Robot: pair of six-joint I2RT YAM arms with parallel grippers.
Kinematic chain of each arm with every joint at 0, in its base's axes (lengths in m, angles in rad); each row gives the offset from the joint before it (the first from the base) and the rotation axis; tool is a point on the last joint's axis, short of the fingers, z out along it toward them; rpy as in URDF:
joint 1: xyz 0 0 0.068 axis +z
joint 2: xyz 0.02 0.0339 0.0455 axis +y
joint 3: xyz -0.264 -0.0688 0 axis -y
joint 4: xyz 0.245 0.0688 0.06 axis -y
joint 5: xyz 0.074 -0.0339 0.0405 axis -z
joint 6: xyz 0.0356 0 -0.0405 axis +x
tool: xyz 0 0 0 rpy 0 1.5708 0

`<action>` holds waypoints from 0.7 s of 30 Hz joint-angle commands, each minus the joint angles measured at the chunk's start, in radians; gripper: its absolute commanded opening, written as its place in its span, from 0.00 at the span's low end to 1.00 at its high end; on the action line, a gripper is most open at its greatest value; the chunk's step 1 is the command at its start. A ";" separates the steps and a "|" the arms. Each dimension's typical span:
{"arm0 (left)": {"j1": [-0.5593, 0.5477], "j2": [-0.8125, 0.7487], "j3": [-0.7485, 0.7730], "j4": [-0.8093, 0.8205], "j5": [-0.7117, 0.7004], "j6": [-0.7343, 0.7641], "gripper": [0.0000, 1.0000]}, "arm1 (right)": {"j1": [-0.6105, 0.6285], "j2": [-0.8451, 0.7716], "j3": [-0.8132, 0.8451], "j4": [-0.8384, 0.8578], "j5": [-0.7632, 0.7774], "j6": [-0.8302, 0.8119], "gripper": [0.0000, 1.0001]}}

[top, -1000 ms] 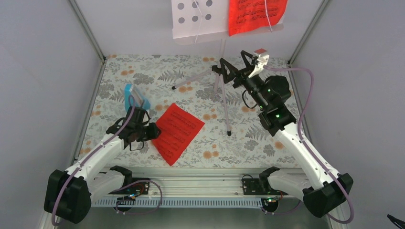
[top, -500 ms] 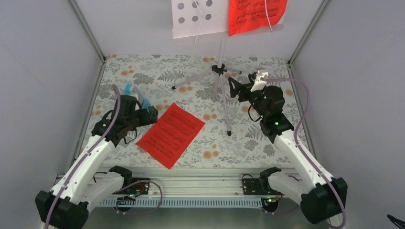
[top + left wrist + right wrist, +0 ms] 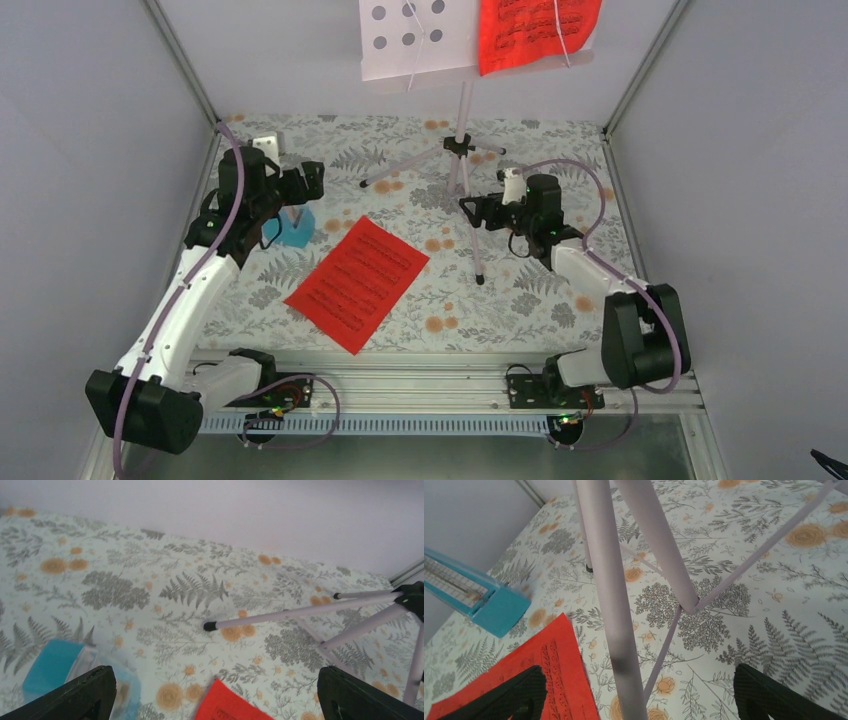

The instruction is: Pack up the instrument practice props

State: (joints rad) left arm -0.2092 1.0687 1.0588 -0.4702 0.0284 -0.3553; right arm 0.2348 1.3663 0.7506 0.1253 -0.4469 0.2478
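Left gripper [image 3: 306, 184] spread wide, empty, hangs over light-blue metronome [image 3: 295, 228] on left side of floral table [image 3: 560, 290]. Right gripper [image 3: 477, 212] spread too, jaws either side of front leg of lilac music stand [image 3: 462, 105], not clamping. Red sheet [image 3: 358, 281] flat mid-table; second red sheet [image 3: 535, 30] on stand desk.

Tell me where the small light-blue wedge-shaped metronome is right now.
Top view: the metronome sits left on the floral table, close by the left gripper, the flat red sheet-music page to its right.
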 commanded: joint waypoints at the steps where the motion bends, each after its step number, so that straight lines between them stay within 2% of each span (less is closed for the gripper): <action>1: 0.004 0.009 0.033 0.109 0.040 0.061 1.00 | 0.007 0.075 0.077 0.042 -0.049 -0.065 0.85; 6: 0.006 -0.001 0.024 0.099 0.004 0.106 1.00 | 0.041 0.169 0.147 0.105 -0.011 -0.074 0.70; 8: 0.007 -0.003 0.026 0.089 -0.016 0.124 1.00 | 0.060 0.208 0.192 0.105 0.026 -0.093 0.61; 13: 0.006 -0.011 0.022 0.090 -0.027 0.156 1.00 | 0.101 0.257 0.267 0.079 0.108 -0.100 0.19; 16: 0.008 -0.021 0.015 0.089 -0.026 0.160 1.00 | 0.139 0.222 0.236 0.097 0.203 -0.088 0.06; 21: 0.008 -0.033 -0.004 0.094 -0.028 0.159 1.00 | 0.195 0.127 0.149 0.112 0.402 0.015 0.04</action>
State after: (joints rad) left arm -0.2058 1.0576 1.0645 -0.3962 0.0109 -0.2161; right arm 0.3870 1.5833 0.9577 0.1947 -0.2241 0.1669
